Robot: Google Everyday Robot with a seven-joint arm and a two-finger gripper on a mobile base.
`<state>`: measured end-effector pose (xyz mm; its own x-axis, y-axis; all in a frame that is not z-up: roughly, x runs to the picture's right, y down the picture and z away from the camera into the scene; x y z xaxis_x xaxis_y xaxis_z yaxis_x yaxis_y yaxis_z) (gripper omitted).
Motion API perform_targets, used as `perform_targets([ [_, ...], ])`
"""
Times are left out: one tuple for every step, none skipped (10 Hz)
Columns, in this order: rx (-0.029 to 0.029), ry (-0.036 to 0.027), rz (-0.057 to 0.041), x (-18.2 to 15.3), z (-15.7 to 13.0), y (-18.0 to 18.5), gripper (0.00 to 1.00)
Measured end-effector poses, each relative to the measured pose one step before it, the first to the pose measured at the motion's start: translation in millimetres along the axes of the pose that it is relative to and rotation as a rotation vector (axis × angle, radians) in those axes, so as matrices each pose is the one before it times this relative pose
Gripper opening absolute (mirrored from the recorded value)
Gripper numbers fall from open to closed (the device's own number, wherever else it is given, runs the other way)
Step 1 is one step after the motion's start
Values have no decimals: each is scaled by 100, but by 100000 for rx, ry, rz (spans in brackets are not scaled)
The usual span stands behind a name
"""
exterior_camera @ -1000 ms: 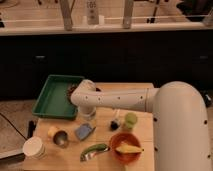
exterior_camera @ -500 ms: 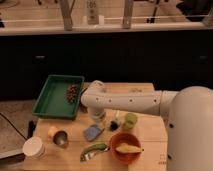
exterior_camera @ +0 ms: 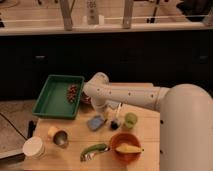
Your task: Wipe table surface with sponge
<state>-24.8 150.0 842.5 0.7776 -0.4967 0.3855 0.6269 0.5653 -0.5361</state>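
The sponge (exterior_camera: pixel 95 122) is a small blue-grey pad held above the light wooden table surface (exterior_camera: pixel 150 131), near its middle. My gripper (exterior_camera: pixel 102 111) hangs from the white arm just behind and above the sponge, close to its far right corner. It holds the sponge. The arm reaches in from the right, bends at an elbow (exterior_camera: pixel 97 84) near the tray and turns down.
A green tray (exterior_camera: pixel 56 97) with a dark reddish bunch (exterior_camera: pixel 73 93) sits at the back left. A green cup (exterior_camera: pixel 130 120), a small black object (exterior_camera: pixel 115 125), an orange bowl (exterior_camera: pixel 125 146), a green vegetable (exterior_camera: pixel 95 150), a metal cup (exterior_camera: pixel 61 137) and a white container (exterior_camera: pixel 34 147) stand around the sponge.
The arm has moved a little to the right. The sponge has moved with it.
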Motion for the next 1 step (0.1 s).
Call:
perform_targets([
  [13, -616, -1516, -552, 142, -912, 0],
])
